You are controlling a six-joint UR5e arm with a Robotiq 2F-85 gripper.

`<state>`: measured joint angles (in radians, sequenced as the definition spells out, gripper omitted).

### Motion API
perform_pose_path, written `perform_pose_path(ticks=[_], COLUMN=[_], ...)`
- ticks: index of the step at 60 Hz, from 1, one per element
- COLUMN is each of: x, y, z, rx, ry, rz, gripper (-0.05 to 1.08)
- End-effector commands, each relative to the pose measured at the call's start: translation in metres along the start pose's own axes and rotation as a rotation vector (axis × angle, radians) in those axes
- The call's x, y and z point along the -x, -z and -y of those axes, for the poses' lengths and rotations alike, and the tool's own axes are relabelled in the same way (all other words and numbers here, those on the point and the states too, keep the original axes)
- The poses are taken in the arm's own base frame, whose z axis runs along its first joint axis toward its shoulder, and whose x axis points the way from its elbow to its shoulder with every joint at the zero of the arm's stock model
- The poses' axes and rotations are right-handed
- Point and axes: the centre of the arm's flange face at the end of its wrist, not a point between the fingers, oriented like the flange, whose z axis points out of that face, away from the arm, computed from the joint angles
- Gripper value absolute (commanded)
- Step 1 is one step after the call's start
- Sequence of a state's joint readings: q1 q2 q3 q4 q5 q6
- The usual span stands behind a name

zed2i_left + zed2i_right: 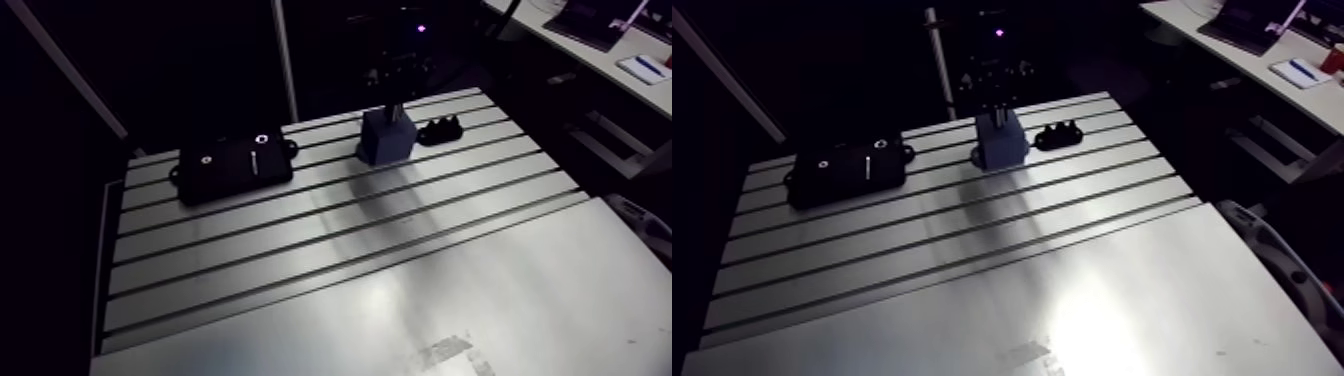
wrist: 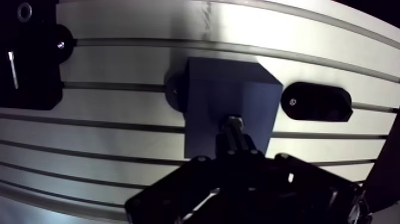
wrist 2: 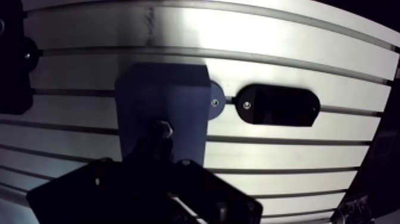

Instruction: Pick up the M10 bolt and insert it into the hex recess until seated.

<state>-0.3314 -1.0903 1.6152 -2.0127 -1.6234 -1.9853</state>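
So the M10 bolt (image 2: 233,124) is up off the desk (image 1: 330,225), pinched in the jaws, which are closed down narrow around its shank. Only the metal end of it pokes out ahead of them in the wrist view. That end sits right over the top face of the blue block (image 2: 220,95), roughly in the middle and towards the edge nearest the jaws. It's dark in there, so I honestly can't tell if the tip is already touching the block or just above it, and I can't make out the hex recess itself.

The block stands upright on the slotted part of the desk and has a small round tab at its base with a screw in it. Just beside it, apart and not touching, there's a little black oval part (image 2: 315,102) lying across one of the slots, with a screw at the end facing the block. From the arm view it has a bumpy top.

Off on the other side of the block, well apart, a flat black box (image 1: 235,165) lies on the desk with a couple of small light rings on its top face.
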Motion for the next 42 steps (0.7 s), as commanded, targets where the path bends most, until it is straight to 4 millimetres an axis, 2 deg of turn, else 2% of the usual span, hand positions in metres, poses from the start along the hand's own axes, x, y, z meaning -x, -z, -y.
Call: perform_pose_path(ticks=[1, 42], x=[0.0001, -0.0008], y=[-0.0006, -0.0007], z=[0.0, 0.0005], rx=[0.0, 0.002], ry=[0.001, 0.008], rz=[0.001, 0.0], gripper=[1.02, 1.02])
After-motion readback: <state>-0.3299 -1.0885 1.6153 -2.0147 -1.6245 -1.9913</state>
